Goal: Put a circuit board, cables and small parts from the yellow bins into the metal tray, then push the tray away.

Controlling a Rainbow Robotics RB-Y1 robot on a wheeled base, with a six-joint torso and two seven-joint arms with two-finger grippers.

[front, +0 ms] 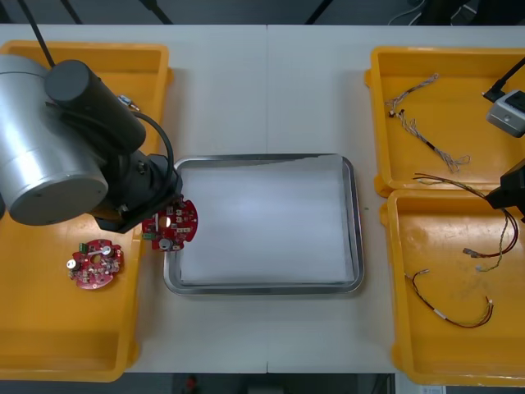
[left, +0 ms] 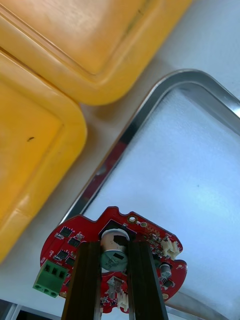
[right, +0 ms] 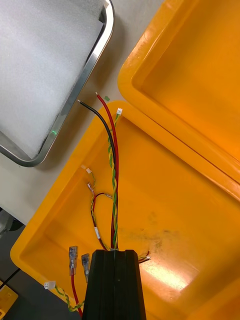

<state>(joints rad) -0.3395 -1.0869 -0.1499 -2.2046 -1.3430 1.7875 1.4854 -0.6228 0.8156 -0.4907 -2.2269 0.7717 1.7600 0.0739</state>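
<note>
Left gripper (left: 114, 247), clamping the board (left: 75, 237), is hovering over the tray (front: 354, 222) rim, risking a snag; right gripper (right: 116, 254), beside the tray, is pinching cables (right: 114, 165).

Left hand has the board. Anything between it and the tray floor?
Nothing visible. The left hand holds the circuit board over the left rim of the metal tray; its white inside is bare. The right hand, shut on a red and yellow cable, is over the near right yellow bin.
</note>
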